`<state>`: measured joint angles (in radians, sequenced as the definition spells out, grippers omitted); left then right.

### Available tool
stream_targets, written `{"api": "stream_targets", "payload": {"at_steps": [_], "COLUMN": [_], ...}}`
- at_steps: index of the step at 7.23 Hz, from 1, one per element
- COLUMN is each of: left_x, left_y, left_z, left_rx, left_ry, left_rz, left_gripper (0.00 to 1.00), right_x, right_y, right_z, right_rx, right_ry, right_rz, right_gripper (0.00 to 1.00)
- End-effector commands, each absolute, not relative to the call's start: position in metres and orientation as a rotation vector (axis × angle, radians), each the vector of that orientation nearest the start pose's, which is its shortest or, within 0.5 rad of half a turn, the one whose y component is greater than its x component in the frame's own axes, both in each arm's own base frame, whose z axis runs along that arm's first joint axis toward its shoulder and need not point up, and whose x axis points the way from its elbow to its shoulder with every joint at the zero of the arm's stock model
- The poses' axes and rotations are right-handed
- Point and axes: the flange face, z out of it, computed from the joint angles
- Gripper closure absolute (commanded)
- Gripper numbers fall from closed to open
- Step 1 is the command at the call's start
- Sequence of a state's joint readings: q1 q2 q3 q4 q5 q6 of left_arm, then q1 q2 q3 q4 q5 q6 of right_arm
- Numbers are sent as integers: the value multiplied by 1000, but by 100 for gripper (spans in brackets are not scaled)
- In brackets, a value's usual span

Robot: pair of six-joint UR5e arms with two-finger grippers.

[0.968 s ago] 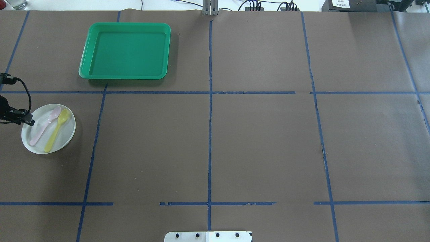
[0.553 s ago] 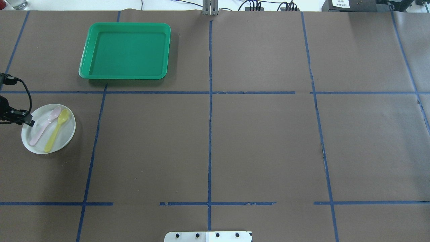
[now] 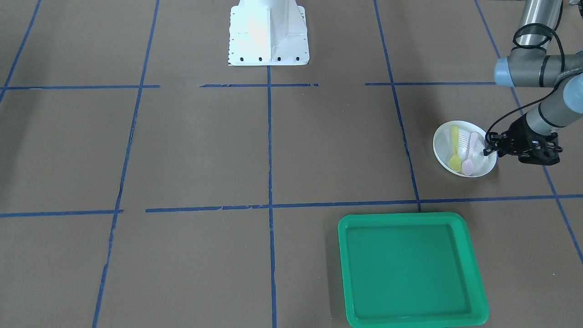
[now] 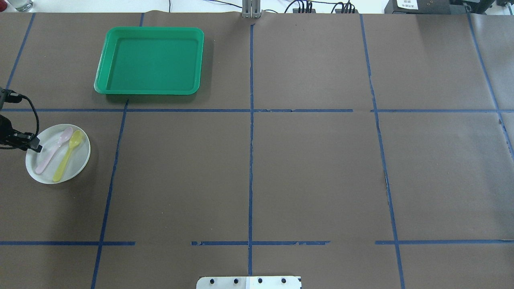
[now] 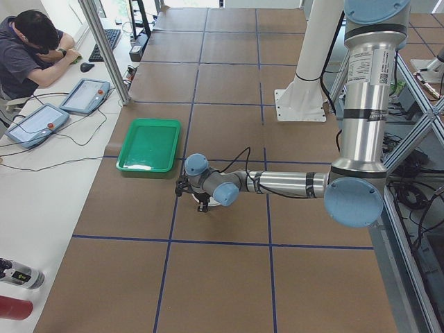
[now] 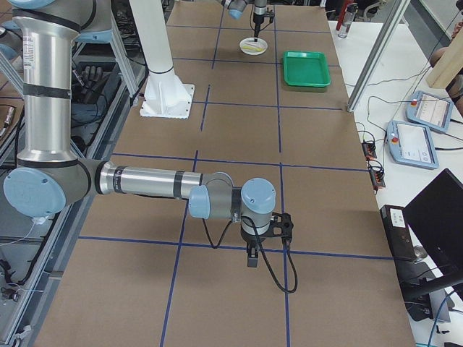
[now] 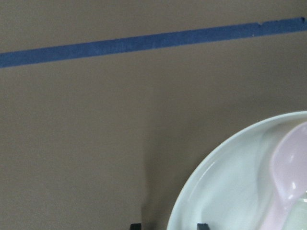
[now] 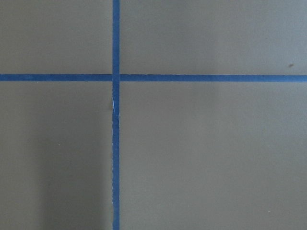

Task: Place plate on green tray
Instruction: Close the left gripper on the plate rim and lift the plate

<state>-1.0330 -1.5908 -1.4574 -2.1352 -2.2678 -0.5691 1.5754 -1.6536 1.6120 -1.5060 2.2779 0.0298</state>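
Overhead we see the plate (image 4: 77, 161) on the bench (image 4: 305, 168), seven o'clock of the green tray (image 4: 152, 60) and well apart, the left gripper (image 4: 36, 147) with jaws apart astride its nine o'clock rim; the right gripper (image 6: 251, 260) is wide open.

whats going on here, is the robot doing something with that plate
The left gripper is down at the edge of the plate, one finger on either side of the rim, not closed on it. The plate sits on the table, holding a pink spoon and a yellow spoon. The green tray lies apart from it, so the plate is not yet placed. The right gripper hangs over bare table far away; it is wide open.
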Motion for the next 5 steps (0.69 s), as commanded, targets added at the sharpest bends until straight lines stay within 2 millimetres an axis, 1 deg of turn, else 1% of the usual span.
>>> {"api": "stream_targets", "payload": {"at_steps": [1, 2, 3, 4, 5], "left_x": [208, 207, 207, 207, 209], "left_y": [-483, -483, -482, -479, -471], "left_z": [646, 646, 643, 637, 637], "left_rx": [24, 25, 30, 11, -32], "left_ry": [823, 823, 827, 873, 950], "left_rz": [138, 137, 141, 170, 248], "left_gripper": [85, 100, 100, 100, 100], "right_x": [71, 71, 71, 71, 71], "right_y": [-458, -458, -458, -458, -458], "right_z": [676, 676, 676, 676, 676], "right_rx": [13, 13, 12, 12, 13], "right_ry": [-707, -707, -707, -707, -707], "right_rz": [24, 24, 25, 25, 24], "right_gripper": [0, 0, 0, 0, 0]}}
